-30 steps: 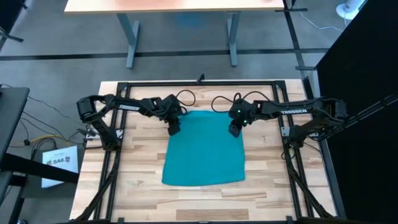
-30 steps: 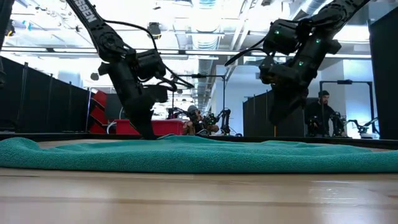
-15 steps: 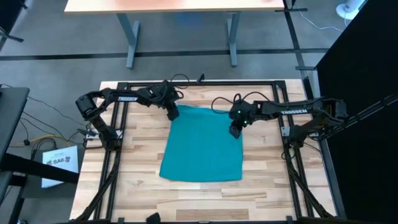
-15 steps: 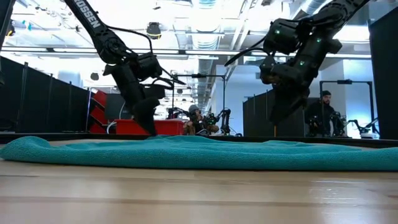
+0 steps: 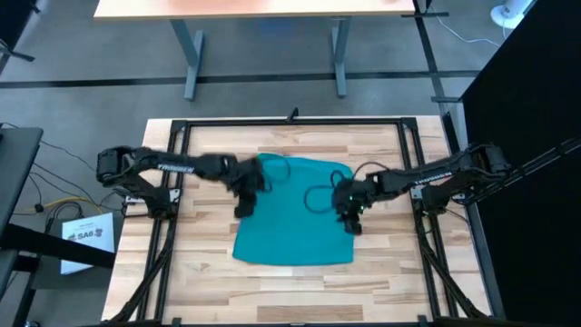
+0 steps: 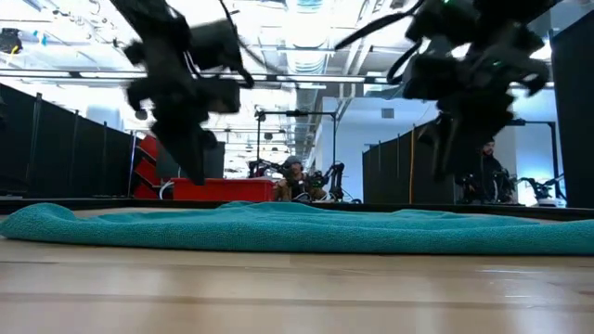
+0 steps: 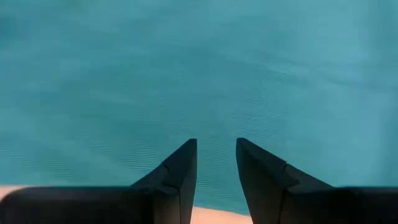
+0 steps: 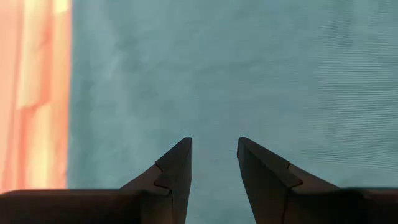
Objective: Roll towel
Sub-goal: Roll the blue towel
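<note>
The teal towel (image 5: pixel 295 218) lies spread flat on the wooden table and shows as a low teal band in the low view (image 6: pixel 297 232). My left gripper (image 5: pixel 242 202) hovers open over the towel's left edge, about halfway along it. The cloth fills its wrist view (image 7: pixel 186 62) beyond the parted fingers (image 7: pixel 216 146). My right gripper (image 5: pixel 352 222) hovers open over the towel's right edge (image 8: pixel 214 144), with cloth (image 8: pixel 249 62) and bare wood (image 8: pixel 31 93) beneath it. In the low view both grippers (image 6: pixel 197 176) (image 6: pixel 444 172) are blurred and clear of the cloth.
A black metal frame (image 5: pixel 290 123) runs around the table and both arm bases stand at its sides. A dark cable (image 5: pixel 315 195) from the right arm loops over the towel. Bare wood (image 5: pixel 290 291) lies near the table's front edge. People (image 6: pixel 483 167) stand in the room behind.
The towel has slid a little toward the table's far edge, then stayed flat. Both grippers have moved off its far corners. They have gone toward the near edge along its left and right sides.
</note>
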`<state>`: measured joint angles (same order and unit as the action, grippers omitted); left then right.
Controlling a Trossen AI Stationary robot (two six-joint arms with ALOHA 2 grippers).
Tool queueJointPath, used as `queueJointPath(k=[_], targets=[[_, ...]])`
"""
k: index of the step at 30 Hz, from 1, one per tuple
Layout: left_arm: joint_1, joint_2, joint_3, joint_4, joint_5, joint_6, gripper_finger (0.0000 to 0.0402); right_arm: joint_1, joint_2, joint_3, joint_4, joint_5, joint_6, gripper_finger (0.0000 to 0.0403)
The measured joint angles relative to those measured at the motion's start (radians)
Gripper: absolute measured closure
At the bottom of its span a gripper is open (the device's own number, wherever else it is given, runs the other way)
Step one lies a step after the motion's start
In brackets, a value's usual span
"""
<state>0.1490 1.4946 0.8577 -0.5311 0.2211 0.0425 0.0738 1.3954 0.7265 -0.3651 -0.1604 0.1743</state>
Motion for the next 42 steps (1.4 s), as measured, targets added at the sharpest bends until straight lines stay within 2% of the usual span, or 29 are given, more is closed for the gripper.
queueJointPath(k=[4, 8, 13, 20, 28, 34, 38, 42], targets=[[-0.206, -0.030, 0.001, -0.014, -0.020, -0.139, 0.0304, 0.098, 0.000, 0.000, 0.010, 0.000, 0.003, 0.0284], [-0.360, -0.030, 0.047, -0.017, -0.058, -0.323, 0.0302, 0.162, 0.000, 0.000, 0.033, -0.003, 0.040, 0.0277], [-0.479, -0.014, 0.122, -0.068, -0.167, -0.455, 0.0294, 0.222, 0.000, 0.000, 0.046, -0.038, 0.069, 0.0239], [-0.606, 0.092, 0.135, -0.088, -0.208, -0.501, 0.0293, 0.335, 0.023, 0.003, 0.055, -0.023, 0.128, 0.0191], [-0.676, 0.200, 0.135, -0.086, -0.340, -0.442, 0.0293, 0.415, 0.224, 0.148, 0.018, 0.138, 0.234, 0.0202], [-0.692, 0.240, 0.134, -0.086, -0.349, -0.412, 0.0292, 0.426, 0.409, 0.274, -0.032, 0.150, 0.295, 0.0209], [-0.712, 0.242, 0.120, -0.065, -0.353, -0.423, 0.0292, 0.438, 0.468, 0.323, -0.041, 0.151, 0.386, 0.0209], [-0.734, 0.239, 0.103, -0.052, -0.368, -0.444, 0.0292, 0.447, 0.464, 0.330, -0.042, 0.205, 0.486, 0.0210]])
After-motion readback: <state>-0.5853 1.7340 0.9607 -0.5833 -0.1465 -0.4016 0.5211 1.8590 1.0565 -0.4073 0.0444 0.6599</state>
